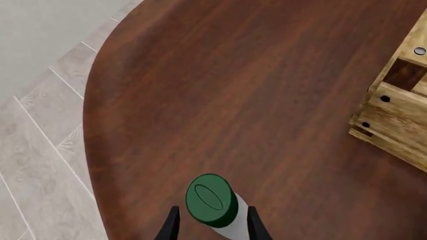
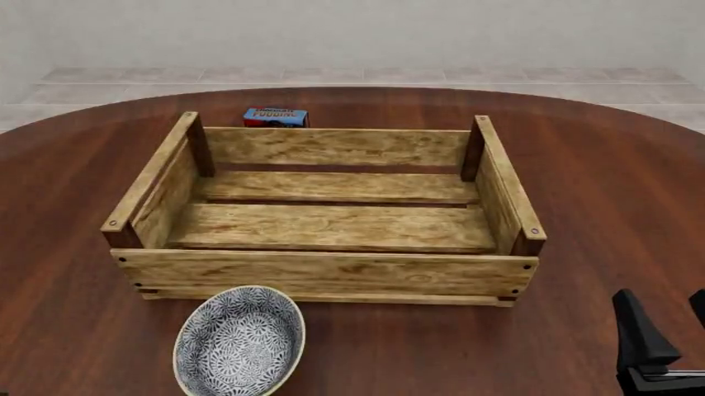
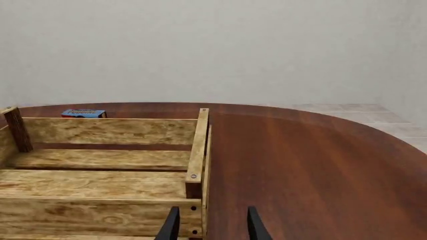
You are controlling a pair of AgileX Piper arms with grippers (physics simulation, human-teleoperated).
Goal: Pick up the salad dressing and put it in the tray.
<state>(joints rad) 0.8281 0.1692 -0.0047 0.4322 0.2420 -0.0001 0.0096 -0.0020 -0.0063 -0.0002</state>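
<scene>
My left gripper (image 1: 211, 227) has its two dark fingers on either side of the salad dressing (image 1: 215, 204), a slim white cylindrical bottle with a dark green round cap, and the white body leaves open space between them, so I judge it not yet gripped. The bottle points cap-first back toward my wrist camera over the dark reddish-brown round table (image 1: 220, 100). It is still resting on the wood. Neither this gripper nor the bottle shows in the front view, so they must be off to the left, outside that camera's frame.

The tray (image 2: 330, 276), a large rectangular light-wood slatted crate with dark brown corner posts, sits mid-table with nothing inside it; one of its corners (image 1: 393, 115) appears at the edge of my left wrist view, well apart from the bottle. So the placing is not yet done: I judge the next need is to close my fingers on the bottle.

My right gripper (image 3: 211, 225) hangs with fingers spread and nothing between them, near the crate's right-hand wall (image 3: 199, 150), out of the way.

A round blue-white patterned bowl (image 2: 240, 340) stands just in front of the crate, and a small blue-and-red box (image 2: 274, 117) lies behind it.
</scene>
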